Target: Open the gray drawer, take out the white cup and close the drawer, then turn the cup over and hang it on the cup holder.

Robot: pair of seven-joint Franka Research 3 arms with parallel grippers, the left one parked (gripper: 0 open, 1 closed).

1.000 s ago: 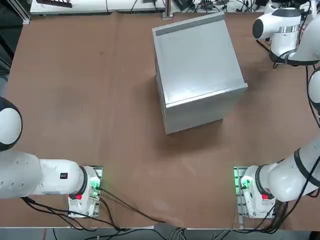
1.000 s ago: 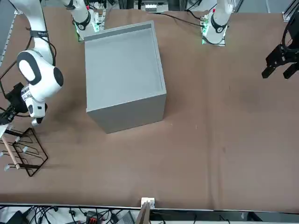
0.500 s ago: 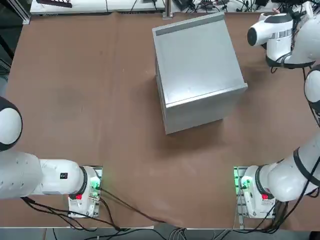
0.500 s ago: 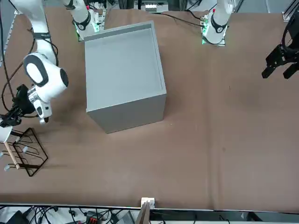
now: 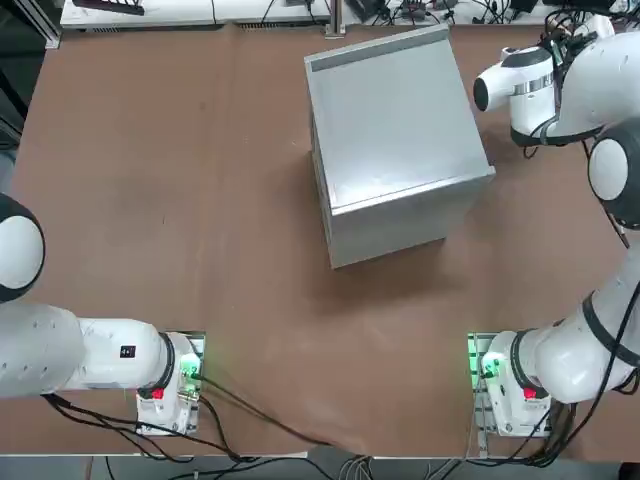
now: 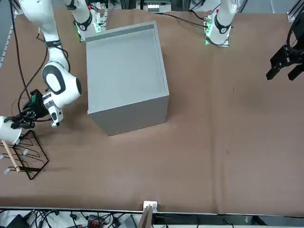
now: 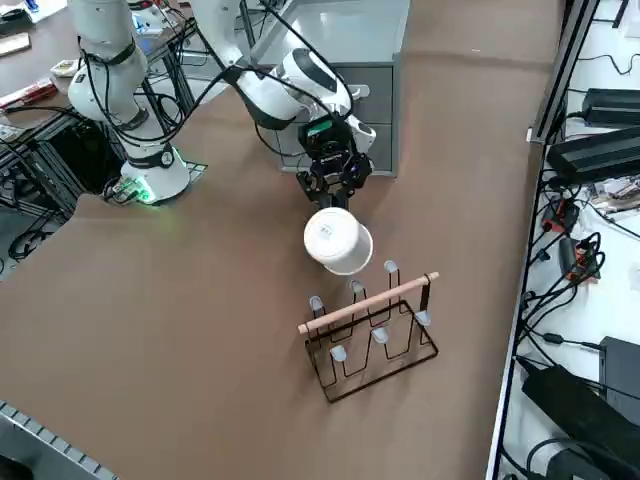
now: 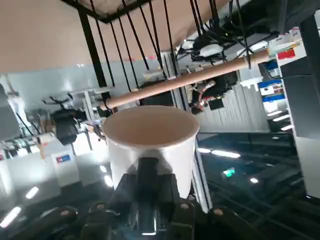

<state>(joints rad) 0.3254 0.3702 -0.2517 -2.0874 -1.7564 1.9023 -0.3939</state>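
While clamped on white cup (image 7: 338, 240), right gripper (image 7: 334, 187) hangs beside cup holder (image 7: 372, 328); no readable writing.

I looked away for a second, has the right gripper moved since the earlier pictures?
Yes. In the front view the right gripper, shut on the white cup, has dropped closer to the cup holder.
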